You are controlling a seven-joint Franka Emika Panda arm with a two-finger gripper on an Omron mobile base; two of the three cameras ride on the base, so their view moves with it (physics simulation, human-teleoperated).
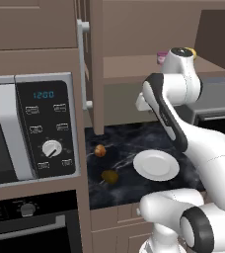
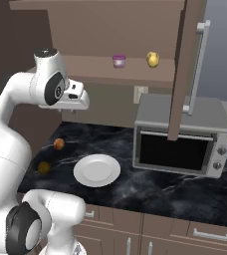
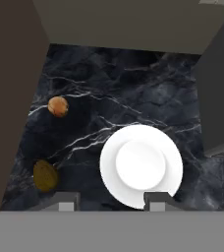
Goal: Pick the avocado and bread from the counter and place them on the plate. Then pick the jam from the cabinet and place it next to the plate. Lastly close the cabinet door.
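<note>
**Nothing placed yet: plate bare, jam on the shelf, cabinet open**

Taking the plate [image 3: 141,165] as the landmark on the counter [image 3: 133,98]: the avocado [image 3: 45,175] lies well to its left, and the bread [image 3: 58,106] sits left of it and farther back. Neither touches the plate, which holds nothing. By my reading, no step of the task is finished.

Above and behind the plate, the cabinet [image 2: 110,30] holds the jam [image 2: 119,61] on its shelf, with a yellow ball [image 2: 153,59] just beside it. The cabinet door [image 2: 182,69] stands open to the plate's right.

The gripper [image 3: 111,201] hangs over the plate's near edge, fingers spread apart and holding nothing.
</note>
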